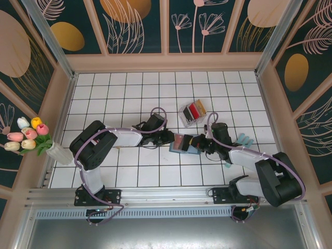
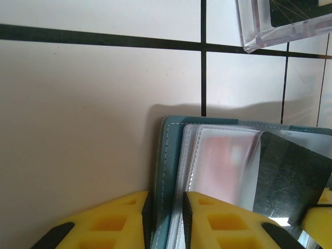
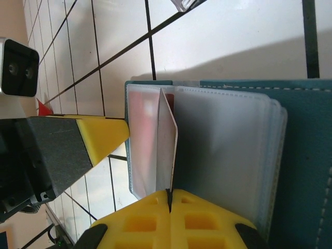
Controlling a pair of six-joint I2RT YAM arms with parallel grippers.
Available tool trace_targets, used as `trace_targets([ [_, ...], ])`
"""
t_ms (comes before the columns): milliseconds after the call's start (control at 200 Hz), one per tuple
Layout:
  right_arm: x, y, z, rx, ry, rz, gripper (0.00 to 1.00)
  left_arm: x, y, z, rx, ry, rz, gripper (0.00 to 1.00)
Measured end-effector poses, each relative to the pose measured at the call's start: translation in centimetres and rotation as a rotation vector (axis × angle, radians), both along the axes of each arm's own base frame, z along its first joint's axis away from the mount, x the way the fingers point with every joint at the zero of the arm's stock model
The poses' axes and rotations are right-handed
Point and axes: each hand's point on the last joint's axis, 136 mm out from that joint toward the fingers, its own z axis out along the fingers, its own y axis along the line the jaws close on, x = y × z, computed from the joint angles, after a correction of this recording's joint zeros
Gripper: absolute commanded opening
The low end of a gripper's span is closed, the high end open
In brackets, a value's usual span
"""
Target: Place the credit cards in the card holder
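- Lying open at centre of the top view, the card holder is seen on the white tiled table, teal cover down and clear sleeves up.
- A reddish card is seen blurred behind the top frosted sleeve.
- The black card is held tilted over the sleeves at lower right of the left wrist view. In the right wrist view it is seen nearly edge-on between two sleeves; whether it is inside a slot cannot be told.
- The right gripper is clenched on that card's edge, fingers pressed together.
- The left gripper is clamped on the holder's left edge, cover and sleeve edges pinched between the yellow fingers.
- A clear rack stands just above the holder in the top view, apart from it, with red, dark and tan upright cards inside.
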Motion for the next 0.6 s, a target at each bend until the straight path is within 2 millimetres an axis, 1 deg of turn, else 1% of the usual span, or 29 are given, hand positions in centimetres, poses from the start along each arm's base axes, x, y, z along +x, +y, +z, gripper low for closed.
trace_targets([
  [85, 0.1, 0.0, 0.0, 0.004, 0.001, -0.004, 0.11, 0.0, 0.0, 0.0, 0.0, 0.0, 0.0, 0.26],
  [130, 0.2, 0.1, 0.1, 0.008, 0.002, -0.008, 0.15, 0.0, 0.0, 0.0, 0.0, 0.0, 0.0, 0.26],
  [415, 0.6, 0.6, 0.0, 0.032, 0.015, -0.021, 0.16, 0.0, 0.0, 0.0, 0.0, 0.0, 0.0, 0.26],
  [600, 0.7, 1.1, -0.1, 0.032, 0.02, -0.031, 0.01, 0.0, 0.0, 0.0, 0.0, 0.0, -0.001, 0.26],
])
